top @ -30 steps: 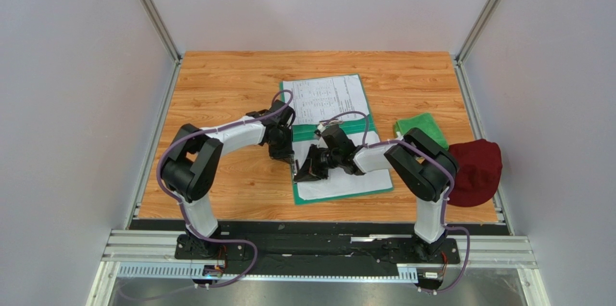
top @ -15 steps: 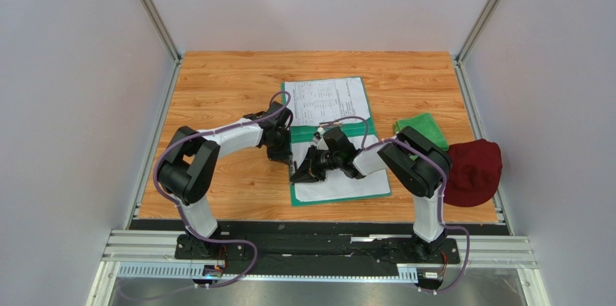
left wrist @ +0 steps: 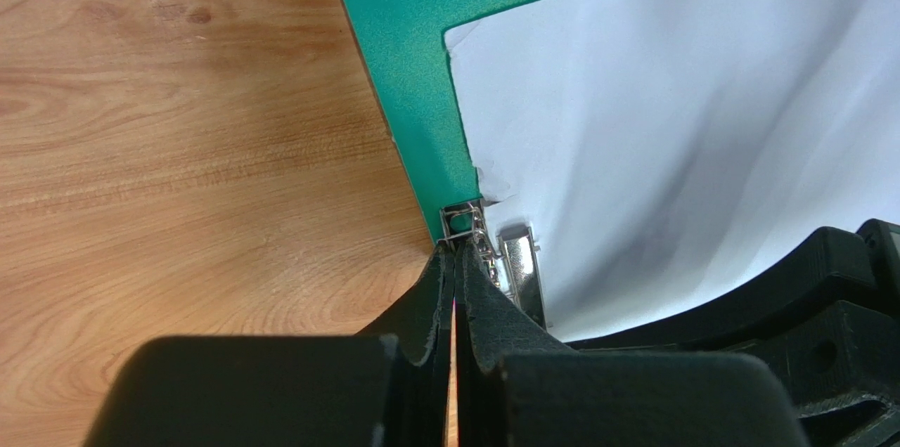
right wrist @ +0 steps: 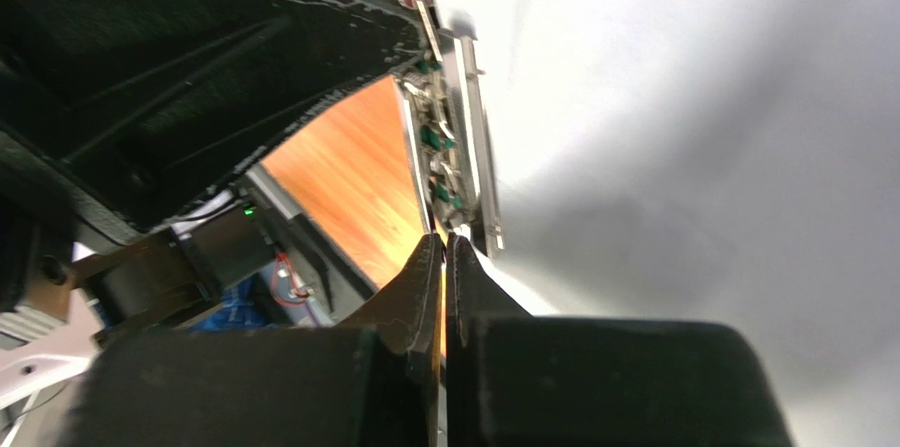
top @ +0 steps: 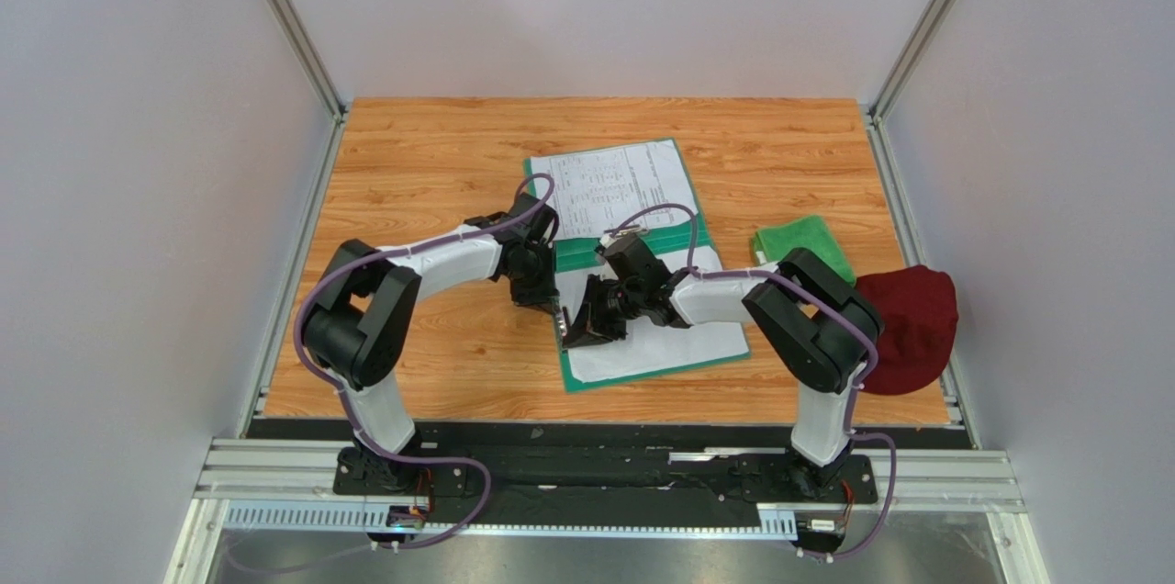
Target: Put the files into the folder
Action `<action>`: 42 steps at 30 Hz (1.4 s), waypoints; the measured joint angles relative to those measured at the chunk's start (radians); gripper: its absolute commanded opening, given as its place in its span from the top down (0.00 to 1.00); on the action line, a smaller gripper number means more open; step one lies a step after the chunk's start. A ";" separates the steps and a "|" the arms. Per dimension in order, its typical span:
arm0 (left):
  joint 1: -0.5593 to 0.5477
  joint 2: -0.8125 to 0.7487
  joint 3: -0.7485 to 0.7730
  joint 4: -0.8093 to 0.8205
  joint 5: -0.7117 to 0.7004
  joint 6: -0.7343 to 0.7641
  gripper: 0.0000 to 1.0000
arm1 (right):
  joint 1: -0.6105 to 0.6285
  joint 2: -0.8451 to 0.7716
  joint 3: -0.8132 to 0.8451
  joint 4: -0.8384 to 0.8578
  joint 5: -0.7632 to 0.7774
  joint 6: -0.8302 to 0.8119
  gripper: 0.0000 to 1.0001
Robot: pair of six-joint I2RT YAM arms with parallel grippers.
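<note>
Change: Against a second ago, I see the folder [top: 585, 375] swung slightly, its far end now further left on the table [top: 442, 157]. The blank sheet [top: 655, 347] now reaches higher on the right.
Meaning for task: I judge the files are lying on the open folder but are not yet secured. The work is at the metal clip [right wrist: 465, 141] on the left edge.
Files: The printed sheet [top: 624, 185] lies on the far half and the blank sheet on the near half. Both rest on the folder.
Folder: It lies flat and open at mid-table, just beside the green cloth [top: 804, 243].
Left gripper [left wrist: 456, 247]: The jaws are closed, with the tips touching the far end of the clip at the folder's edge. I cannot tell whether metal is pinched.
Right gripper [right wrist: 444, 241]: The jaws are closed, with the tips against the clip bar. I see nothing held.
Left arm pose: The elbow is out to the left and the forearm reaches inward, with the wrist angled down at the folder's left edge.
Right arm pose: The forearm lies low across the blank sheet and points left. It is straighter than before and almost meets the left gripper.
Risk: I judge that any further push may slide the sheets off line.
</note>
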 measured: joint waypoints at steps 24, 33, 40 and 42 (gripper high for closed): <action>0.013 -0.023 -0.053 0.091 0.015 -0.030 1.00 | 0.184 0.113 0.379 -0.545 0.447 -0.097 1.00; 0.018 -0.038 -0.074 0.117 0.022 -0.028 1.00 | 0.207 0.097 0.360 -0.528 0.506 -0.093 1.00; 0.013 -0.045 -0.058 0.080 -0.017 -0.019 1.00 | 0.158 0.064 0.324 -0.443 0.355 -0.185 1.00; 0.013 -0.047 -0.050 0.050 -0.027 -0.017 1.00 | 0.150 0.064 0.325 -0.440 0.325 -0.206 0.99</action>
